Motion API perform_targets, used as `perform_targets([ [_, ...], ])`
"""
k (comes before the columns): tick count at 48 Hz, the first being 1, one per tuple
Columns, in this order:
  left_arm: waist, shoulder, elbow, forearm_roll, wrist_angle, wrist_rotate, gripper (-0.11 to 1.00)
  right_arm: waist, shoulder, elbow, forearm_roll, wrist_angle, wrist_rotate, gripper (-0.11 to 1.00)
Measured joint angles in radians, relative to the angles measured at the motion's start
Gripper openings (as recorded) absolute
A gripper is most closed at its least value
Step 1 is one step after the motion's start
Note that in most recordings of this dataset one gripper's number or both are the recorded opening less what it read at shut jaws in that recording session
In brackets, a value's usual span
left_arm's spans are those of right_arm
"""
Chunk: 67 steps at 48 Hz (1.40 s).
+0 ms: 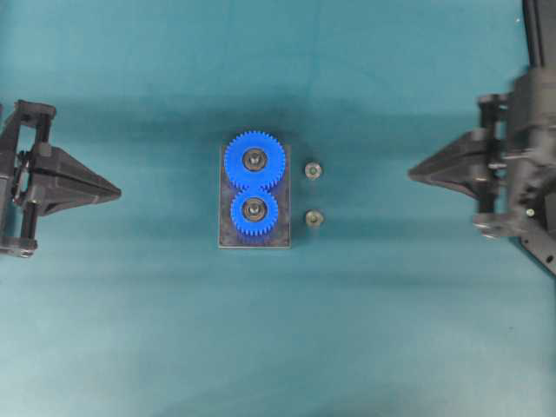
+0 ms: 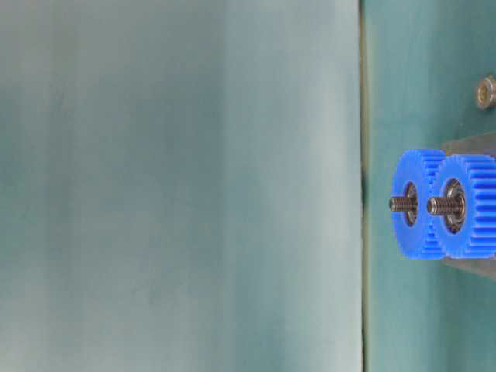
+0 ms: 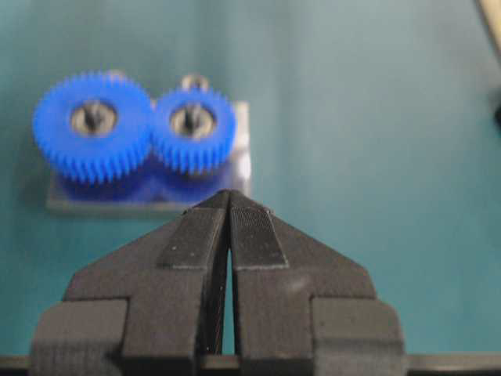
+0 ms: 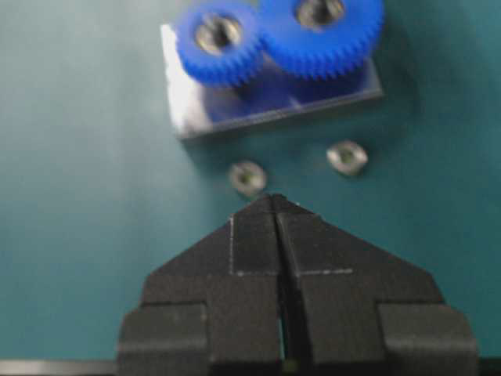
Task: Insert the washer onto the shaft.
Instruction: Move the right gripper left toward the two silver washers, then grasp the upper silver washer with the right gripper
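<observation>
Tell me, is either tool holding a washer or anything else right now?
Nothing is held. The left tool and right tool are both shut with nothing between the pads; both washers lie on the table beside the gear plate.

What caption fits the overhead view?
Two meshed blue gears on a base plate, two washers alongside, both hands shut and clear.

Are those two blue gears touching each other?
Touching. In the overhead view the larger blue gear and the smaller blue gear meet with teeth interlocked, no gap between them; the left wrist view shows likewise.
</observation>
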Motion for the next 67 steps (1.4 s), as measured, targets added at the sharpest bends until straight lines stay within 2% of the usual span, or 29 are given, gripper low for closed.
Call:
perform_targets([
  [9, 0.000, 0.002, 0.000, 0.000, 0.009, 0.005, 0.00, -0.031, 0.187, -0.086, -0.052, 0.021, 0.000, 0.01],
  [22, 0.000, 0.014, -0.014, 0.000, 0.015, 0.015, 0.00, -0.067, 0.399, -0.173, -0.057, -0.008, 0.000, 0.01],
  [31, 0.000, 0.038, -0.026, 0.000, 0.015, 0.067, 0.00, -0.095, 0.499, -0.204, -0.061, -0.017, -0.002, 0.03],
  [36, 0.000, 0.038, -0.026, -0.002, 0.015, 0.077, 0.00, -0.100, 0.537, -0.218, -0.063, -0.032, 0.000, 0.17],
  [40, -0.002, 0.032, -0.026, 0.000, 0.017, 0.078, 0.00, -0.100, 0.565, -0.229, -0.064, -0.041, 0.000, 0.38],
  [43, 0.000, 0.025, -0.026, 0.000, 0.017, 0.080, 0.00, -0.100, 0.588, -0.236, -0.064, -0.044, 0.000, 0.58],
  [46, 0.000, 0.017, -0.026, 0.000, 0.015, 0.080, 0.00, -0.101, 0.612, -0.244, -0.064, -0.044, 0.000, 0.72],
  [48, 0.000, 0.017, -0.026, 0.000, 0.017, 0.080, 0.00, -0.101, 0.627, -0.249, -0.064, -0.048, -0.002, 0.74],
  [67, 0.000, 0.018, -0.026, 0.000, 0.017, 0.080, 0.00, -0.101, 0.769, -0.295, -0.080, -0.107, 0.000, 0.72],
])
